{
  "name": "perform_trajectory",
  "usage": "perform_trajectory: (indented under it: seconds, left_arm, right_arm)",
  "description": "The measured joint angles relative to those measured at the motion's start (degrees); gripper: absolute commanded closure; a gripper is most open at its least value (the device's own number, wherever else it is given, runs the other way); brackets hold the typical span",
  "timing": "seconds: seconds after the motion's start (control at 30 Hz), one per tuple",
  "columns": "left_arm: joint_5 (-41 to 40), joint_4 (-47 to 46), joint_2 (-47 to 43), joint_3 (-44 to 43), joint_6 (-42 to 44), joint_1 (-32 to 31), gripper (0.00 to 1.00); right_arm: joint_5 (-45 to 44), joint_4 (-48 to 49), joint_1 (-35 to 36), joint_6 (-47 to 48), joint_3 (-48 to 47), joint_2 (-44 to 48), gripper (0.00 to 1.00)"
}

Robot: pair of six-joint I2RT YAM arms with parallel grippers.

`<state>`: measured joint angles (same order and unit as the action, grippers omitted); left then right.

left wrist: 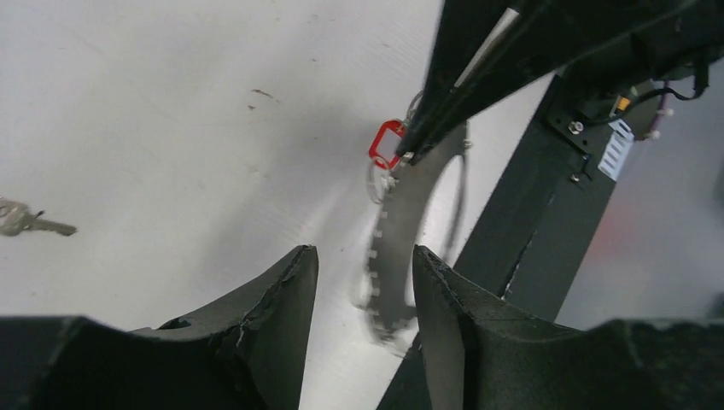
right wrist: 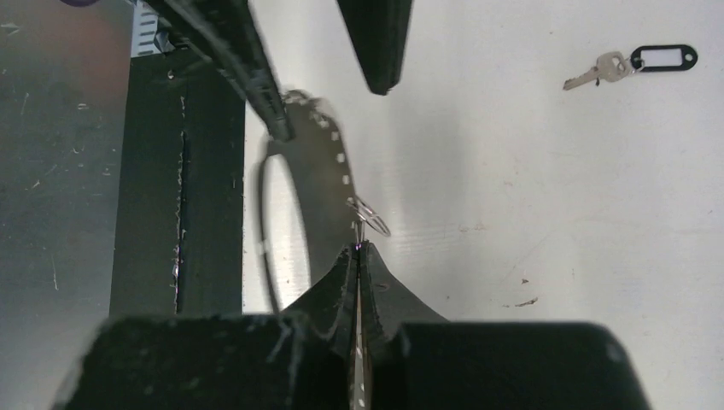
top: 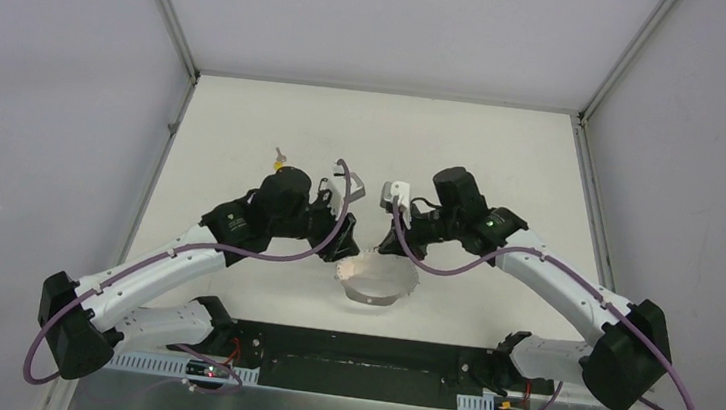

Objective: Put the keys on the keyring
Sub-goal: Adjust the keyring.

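The keyring [top: 376, 293] is held up over the white table [top: 504, 158] at about 6 o'clock from the table's middle, just beyond the black base plate [top: 364, 361] where the arms are bolted. Both arms bend inward over it. The right gripper [right wrist: 359, 249] is closed tight with no gap between its fingers, and it pinches a small wire ring [right wrist: 370, 219] at its very tips. That little ring touches the band of the keyring at roughly its 3 o'clock side in the right wrist view. From the left wrist camera a red tag [left wrist: 386, 143] hangs at those same closed tips, against the far end of the loop. The left gripper [left wrist: 365, 254] is partly spread, and the near end of the keyring lies in the gap between its fingers, closer to one finger [left wrist: 444, 316] than to the other. Whether that finger touches the band I cannot tell. A yellow-tagged key [top: 280, 158] lies on the table at about 10 o'clock from the keyring, well apart from it. A black-tagged key [right wrist: 632, 65] rests flat at 2 o'clock in the right wrist view. A silver key [left wrist: 26, 221] sits at the 9 o'clock edge of the left wrist view, with its tag cut off.
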<state>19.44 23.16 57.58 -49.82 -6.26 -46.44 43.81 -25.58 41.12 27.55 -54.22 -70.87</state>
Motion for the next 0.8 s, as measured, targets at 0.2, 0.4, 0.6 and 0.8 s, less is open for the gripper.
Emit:
perform_trajectory:
  seconds: [0.2,0.4,0.6,0.8]
  left_arm:
    - [6.43,-3.13,0.15,3.67,-1.05,0.00,0.62]
    - [8.26,-5.55,0.39,7.06,-2.82,-1.40,0.66]
    - [7.56,-6.99,1.29,7.23,-3.13,-5.88,0.61]
    - [2.25,-4.72,0.31,5.49,-0.79,-6.82,0.44]
  right_arm:
    - [-1.36,-0.39,-0.24,-0.31,-2.78,-4.52,1.00]
    - [-1.68,3.54,-0.63,-4.52,-4.72,-6.67,1.00]
    - [-2.47,6.51,-1.20,-8.11,-5.35,-6.99,1.00]
    - [-2.49,6.88,-1.79,-7.45,-7.10,-7.52,1.00]
